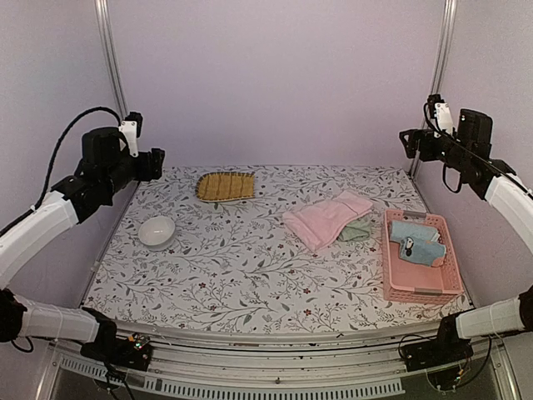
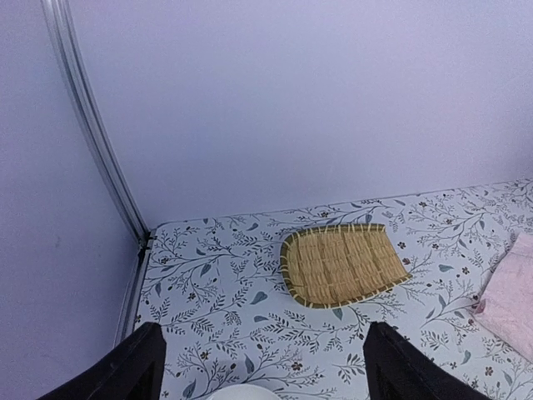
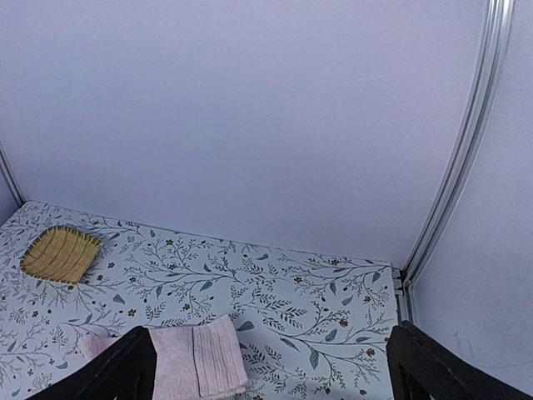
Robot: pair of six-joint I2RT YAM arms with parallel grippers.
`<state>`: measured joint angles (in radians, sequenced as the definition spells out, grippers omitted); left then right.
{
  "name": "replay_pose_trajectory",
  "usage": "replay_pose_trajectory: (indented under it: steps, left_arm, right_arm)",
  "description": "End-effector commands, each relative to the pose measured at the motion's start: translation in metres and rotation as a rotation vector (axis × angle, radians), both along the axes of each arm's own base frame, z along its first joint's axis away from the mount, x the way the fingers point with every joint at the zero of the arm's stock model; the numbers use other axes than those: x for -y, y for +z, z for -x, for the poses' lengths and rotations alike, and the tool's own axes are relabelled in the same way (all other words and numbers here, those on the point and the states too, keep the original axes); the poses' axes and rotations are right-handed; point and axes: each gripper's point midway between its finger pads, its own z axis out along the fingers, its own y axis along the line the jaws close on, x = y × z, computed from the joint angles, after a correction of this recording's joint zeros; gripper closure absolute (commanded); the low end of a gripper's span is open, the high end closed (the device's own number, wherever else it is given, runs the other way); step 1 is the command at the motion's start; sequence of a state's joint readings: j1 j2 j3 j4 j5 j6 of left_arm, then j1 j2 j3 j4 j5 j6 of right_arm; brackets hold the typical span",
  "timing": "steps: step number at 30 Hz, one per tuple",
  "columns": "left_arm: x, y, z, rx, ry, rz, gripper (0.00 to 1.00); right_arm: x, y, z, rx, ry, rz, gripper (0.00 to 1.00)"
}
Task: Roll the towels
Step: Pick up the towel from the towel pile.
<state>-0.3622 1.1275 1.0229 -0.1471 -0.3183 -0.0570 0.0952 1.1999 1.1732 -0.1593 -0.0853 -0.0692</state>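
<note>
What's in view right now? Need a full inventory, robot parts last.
pink towel: 1, pink, unrolled, table right of centre
green towel: 1, pale sage, against the pink towel's right edge, next to the basket
blue towels: 2, light blue, rolled up inside the basket
basket: 1, pink, right side of the table
bowl: 1, white, left side of the table
woven mat: 1, yellow-brown, far side, left of centre
table: 1, white floral cover
left gripper: 1, black, open, empty, raised over the left edge
right gripper: 1, black, open, empty, raised over the far right corner
</note>
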Motion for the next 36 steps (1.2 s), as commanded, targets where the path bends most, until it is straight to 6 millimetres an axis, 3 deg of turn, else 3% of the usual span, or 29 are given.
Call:
replay_pose_trajectory:
  steps: [1,8,10,11,15,16,18,21,23,29,33,36]
  left_arm:
    - [0.004,-0.011,-0.005,-0.025,-0.042,0.023,0.19]
    - [0.052,-0.038,0.003,-0.126,-0.209,0.048,0.35]
    - [0.07,-0.049,0.006,-0.164,-0.267,0.056,0.47]
    - [0.081,-0.055,0.008,-0.184,-0.297,0.057,0.61]
    - [0.12,-0.08,0.015,-0.244,-0.397,0.037,0.83]
    - [0.128,-0.086,0.016,-0.259,-0.419,0.036,0.78]
    - [0.141,-0.096,0.018,-0.284,-0.422,0.038,0.42]
    - [0.15,-0.113,0.018,-0.327,-0.387,0.028,0.19]
    - [0.154,-0.123,0.019,-0.349,-0.366,0.01,0.1]
    - [0.16,-0.124,0.021,-0.283,-0.342,0.075,0.02]
    - [0.161,-0.122,0.022,-0.268,-0.346,0.082,0.01]
    - [0.162,-0.114,0.021,-0.254,-0.345,0.089,0.01]
  right_arm:
    - [-0.011,-0.02,-0.001,-0.058,0.108,0.02,0.01]
    - [-0.059,-0.067,0.005,-0.182,0.312,0.128,0.05]
    - [-0.081,-0.083,0.01,-0.227,0.405,0.15,0.1]
    - [-0.092,-0.092,0.013,-0.249,0.45,0.157,0.12]
    - [-0.138,-0.135,0.025,-0.363,0.62,0.207,0.3]
    - [-0.149,-0.148,0.029,-0.395,0.659,0.222,0.35]
    - [-0.168,-0.175,0.037,-0.469,0.727,0.245,0.43]
    - [-0.192,-0.206,0.047,-0.534,0.794,0.284,0.48]
    - [-0.208,-0.224,0.054,-0.57,0.839,0.313,0.49]
    - [-0.249,-0.261,0.063,-0.688,0.944,0.344,0.52]
    - [-0.261,-0.276,0.048,-0.719,0.929,0.378,0.54]
    - [-0.26,-0.274,0.029,-0.723,0.885,0.403,0.57]
